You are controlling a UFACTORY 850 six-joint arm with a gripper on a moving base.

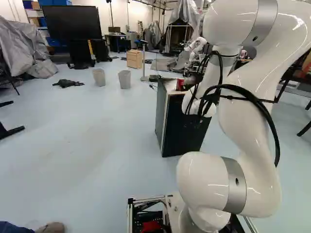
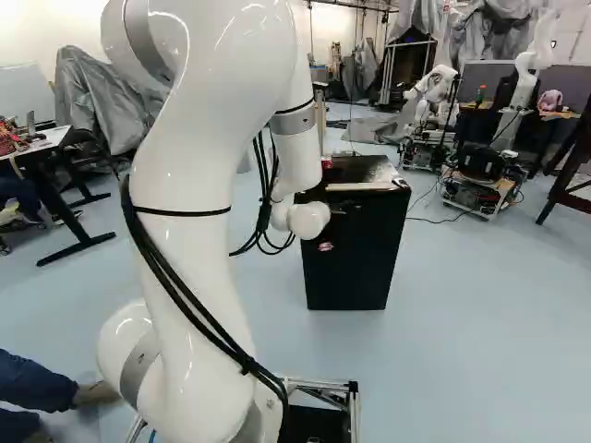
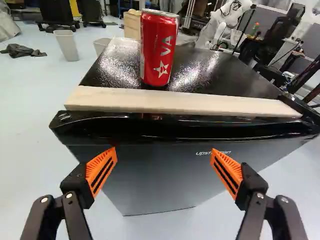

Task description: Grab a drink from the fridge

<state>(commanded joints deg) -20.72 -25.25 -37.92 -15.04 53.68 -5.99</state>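
In the right base view my gripper [image 2: 340,209] shows only in part beyond the white wrist, in front of the black fridge [image 2: 355,268]. Seen from the wrist, the gripper [image 3: 164,151] is open, its orange-padded fingers wide apart with nothing between them. Ahead of them is the fridge's dark door [image 3: 155,177], which is shut. A red drink can [image 3: 159,47] stands upright on the fridge top, behind a pale wooden strip [image 3: 180,102] along the front edge. The same can [image 1: 180,84] is partly visible in the left base view. The fridge's inside is hidden.
Two grey bins [image 1: 124,79] and a wooden drawer unit [image 1: 134,58] stand beyond the fridge. Dark cloth [image 1: 68,83] lies on the floor. Another robot [image 2: 434,92] is farther back. A person's leg and shoe [image 2: 94,394] are close beside the base, at the left of the right base view.
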